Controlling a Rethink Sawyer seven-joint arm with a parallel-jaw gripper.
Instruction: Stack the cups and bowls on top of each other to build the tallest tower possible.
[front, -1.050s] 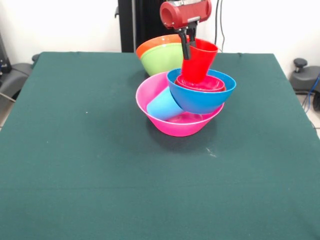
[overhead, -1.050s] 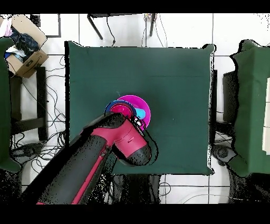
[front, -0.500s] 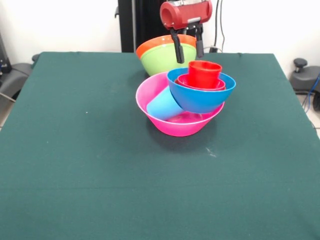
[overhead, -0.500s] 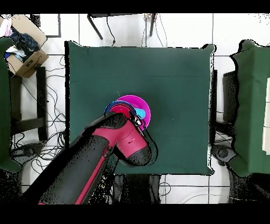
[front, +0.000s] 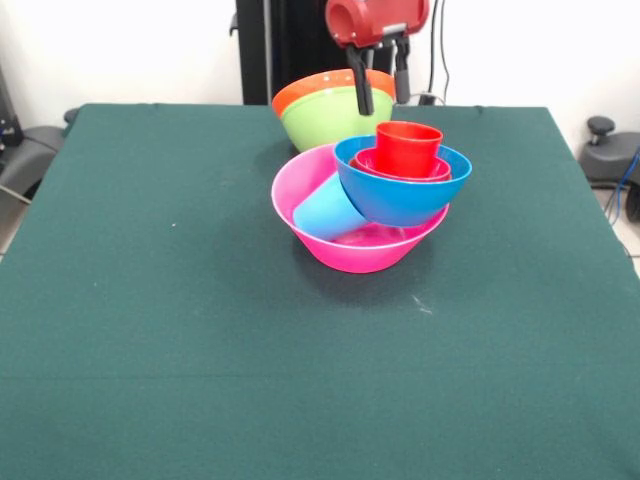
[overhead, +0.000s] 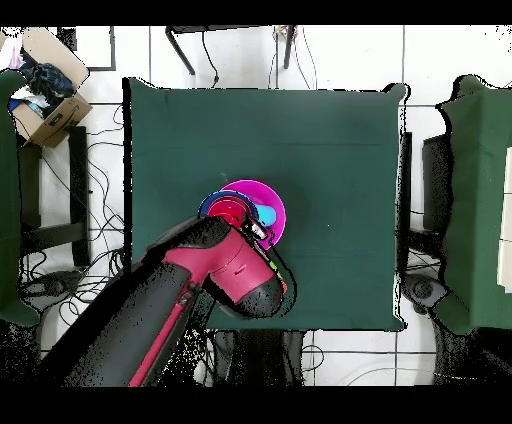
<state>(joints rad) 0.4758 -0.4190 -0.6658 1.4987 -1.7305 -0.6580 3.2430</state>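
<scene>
The gripper hangs above the tower with its two dark fingers spread wide and nothing between them, clear of everything below. The red cup stands upright, mouth up, in a small red bowl, and that sits inside the blue bowl. The blue bowl is tilted, riding on the right-hand side of the pink bowl, which rests on the green table. A light blue cup lies on its side in the pink bowl, wedged under the blue bowl's left flank and touching it. Behind the tower, near the far edge of the table, a green bowl holds a nested orange bowl, whose rim shows round the back of it; this pair stands just beside the pink bowl, though whether they touch I cannot tell. From overhead the red and black arm covers much of the pile, leaving the pink bowl's rim, a bit of the light blue cup and the blue bowl's edge showing.
</scene>
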